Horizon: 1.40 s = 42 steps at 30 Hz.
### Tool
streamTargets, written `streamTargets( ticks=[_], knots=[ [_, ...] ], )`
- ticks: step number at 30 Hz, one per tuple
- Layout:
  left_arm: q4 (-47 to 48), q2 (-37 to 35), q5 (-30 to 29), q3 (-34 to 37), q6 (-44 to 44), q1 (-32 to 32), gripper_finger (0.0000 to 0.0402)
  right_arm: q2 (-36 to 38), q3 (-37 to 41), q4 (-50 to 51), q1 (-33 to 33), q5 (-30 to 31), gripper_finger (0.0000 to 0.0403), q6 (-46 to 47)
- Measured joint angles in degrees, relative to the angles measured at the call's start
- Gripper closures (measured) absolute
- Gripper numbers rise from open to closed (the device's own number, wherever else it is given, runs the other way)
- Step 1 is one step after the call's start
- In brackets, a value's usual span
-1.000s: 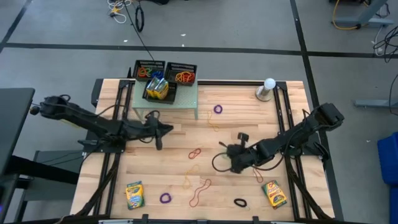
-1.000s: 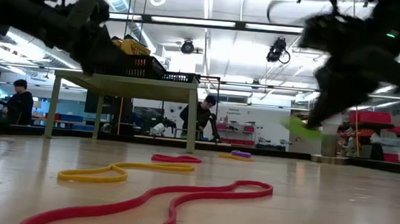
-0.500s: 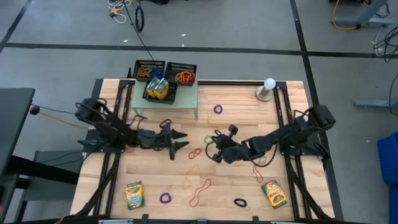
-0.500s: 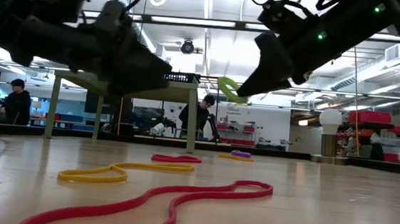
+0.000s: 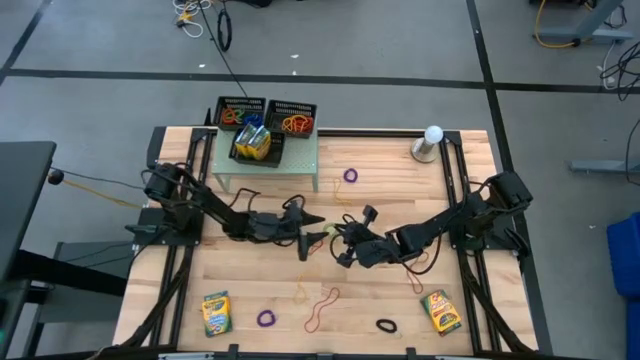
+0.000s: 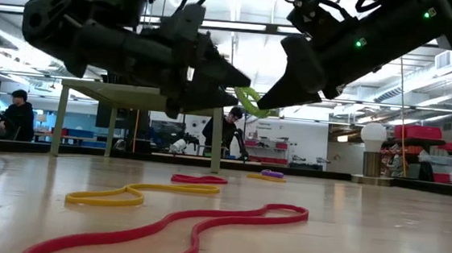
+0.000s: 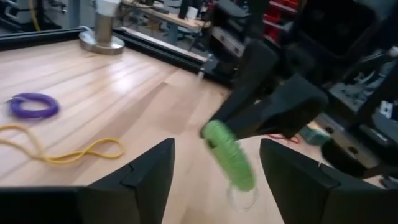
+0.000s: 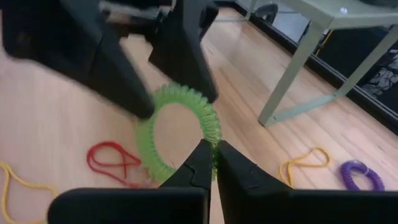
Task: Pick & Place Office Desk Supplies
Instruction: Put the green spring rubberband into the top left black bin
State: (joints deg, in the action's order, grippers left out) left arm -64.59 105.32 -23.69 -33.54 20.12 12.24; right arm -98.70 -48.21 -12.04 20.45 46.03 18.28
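Clearly a handover is being set up: the right hand (image 8: 214, 163) is pinched shut on the rim of a green coiled band (image 8: 177, 132), holding it up in the air over the middle of the worktop (image 5: 400, 190) so the ring hangs open toward the other arm. The left hand (image 7: 214, 168) faces it with fingers spread apart, one on each side of the band, not yet touching it. Below lie loose red (image 6: 169, 227) and yellow (image 6: 140, 194) bands; two crayon boxes (image 5: 216, 313) sit near the front edge.
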Motion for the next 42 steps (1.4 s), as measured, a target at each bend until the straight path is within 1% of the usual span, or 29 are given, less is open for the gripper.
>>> streamTargets(
  ticks=[4,7,9,15,16,18,22,26,29,31,33,37,40,42],
  knots=[
    [1.74,0.00,0.34,-0.72,-0.76,0.15,0.0182,0.00,0.00,-1.67,0.00,0.01,0.0390,-0.87],
    [2.96,0.00,-0.08,-0.72,-0.04,-0.24,0.0214,0.00,0.00,-2.11,0.09,0.01,0.0390,-1.00],
    [3.50,0.00,-1.28,-0.70,-0.30,-0.25,0.0246,0.00,0.00,-2.21,0.34,-0.01,0.0390,-1.04],
    [3.08,-0.07,-2.98,-0.70,-3.22,-0.19,0.0371,0.00,0.00,-2.73,1.31,0.10,0.0383,-1.17],
    [3.43,-0.29,-3.07,-0.70,-3.47,-0.20,0.0378,0.00,0.00,-2.81,1.47,0.52,0.0377,-0.93],
    [4.62,-1.09,-3.35,-0.70,-3.87,-0.23,0.0378,0.00,0.00,-2.80,1.75,1.33,0.0359,-0.77],
    [10.83,-5.51,-5.32,-0.67,-5.65,0.19,0.0377,0.00,0.00,-2.69,1.97,1.82,0.0307,-0.76],
    [19.29,-13.34,-9.69,-0.65,-8.75,1.38,0.0378,0.00,0.00,-2.13,1.97,1.82,0.0263,-1.02],
    [25.22,-21.37,-14.43,-0.65,-11.97,2.58,0.0378,0.00,0.00,-1.70,1.95,1.82,0.0253,-1.02],
    [29.57,-27.36,-17.73,-0.67,-13.70,2.86,0.0378,0.00,0.00,-1.10,1.95,1.81,0.0258,-1.02],
    [34.09,-33.69,-19.85,-0.67,-15.01,2.01,0.0378,0.00,0.00,-0.77,1.95,1.79,0.0274,-1.01],
    [43.53,-45.46,-21.96,-3.03,-16.83,-2.50,0.0378,0.00,0.00,-0.30,1.86,0.32,0.0325,-1.22],
    [51.49,-50.72,-22.18,-7.67,-19.32,-7.31,0.0378,0.00,0.00,-0.06,1.46,-1.16,0.0370,-1.22],
    [56.22,-52.09,-22.48,-11.27,-20.66,-11.31,0.0378,0.00,0.00,-0.06,1.28,-1.30,0.0393,-1.22]
  ],
)
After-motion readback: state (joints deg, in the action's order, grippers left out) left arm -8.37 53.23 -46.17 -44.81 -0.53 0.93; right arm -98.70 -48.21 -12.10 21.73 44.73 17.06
